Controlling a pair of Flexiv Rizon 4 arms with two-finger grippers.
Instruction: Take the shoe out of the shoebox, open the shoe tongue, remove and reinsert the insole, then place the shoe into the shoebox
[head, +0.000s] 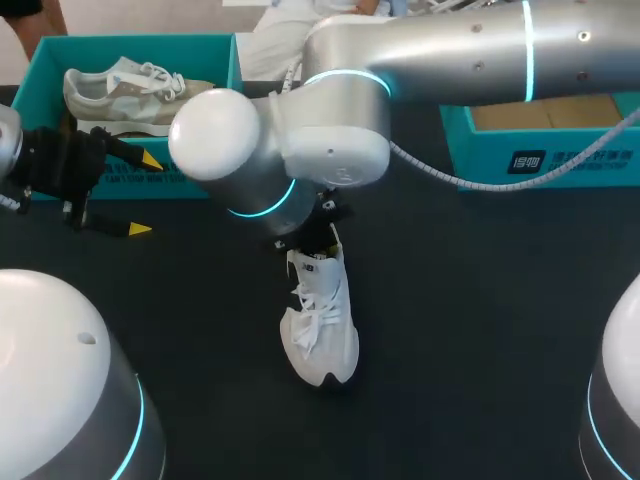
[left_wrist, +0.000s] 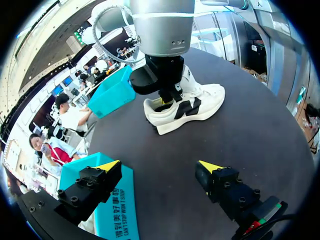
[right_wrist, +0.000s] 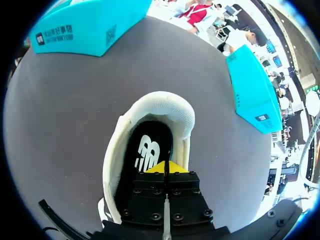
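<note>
A white shoe (head: 325, 330) with white laces lies on the black table, toe toward me. My right arm reaches in over the middle, and its gripper (head: 322, 232) stands at the shoe's heel. In the right wrist view the right gripper (right_wrist: 165, 168) is shut, its yellow tips together inside the shoe's padded collar (right_wrist: 160, 102), just over the black insole (right_wrist: 147, 150) with a white logo. Whether the tips pinch the insole is hidden. My left gripper (head: 145, 195) hangs open and empty beside the teal shoebox (head: 130, 42). From the left gripper (left_wrist: 159, 166), the shoe (left_wrist: 200, 102) lies well ahead.
A grey and beige shoe (head: 130, 90) lies inside the teal shoebox at the back left. A second teal box (head: 560, 160) stands at the back right. My right arm's bulky wrist (head: 280, 140) hangs over the table's middle.
</note>
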